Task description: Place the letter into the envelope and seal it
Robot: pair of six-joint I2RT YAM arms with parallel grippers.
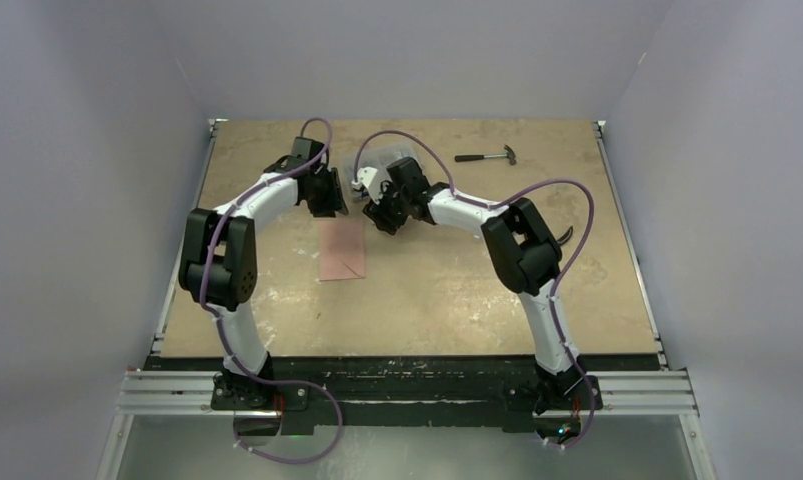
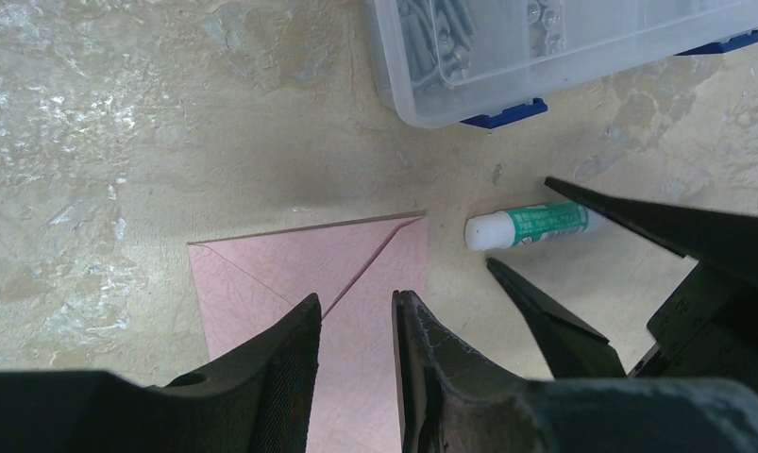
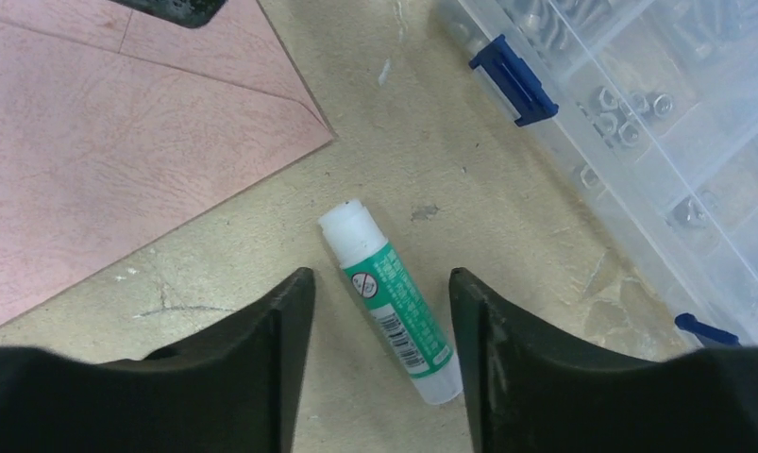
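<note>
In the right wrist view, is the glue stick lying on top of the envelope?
No, the glue stick lies on the bare table, clear of the envelope and just past its corner.

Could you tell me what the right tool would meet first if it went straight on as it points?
Probably the glue stick, which lies on the table and is straddled by the open right tool, though depth is unclear.

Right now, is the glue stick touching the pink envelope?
Apart. The right wrist view shows a strip of bare table between the white end of the glue stick and the nearest corner of the envelope.
</note>
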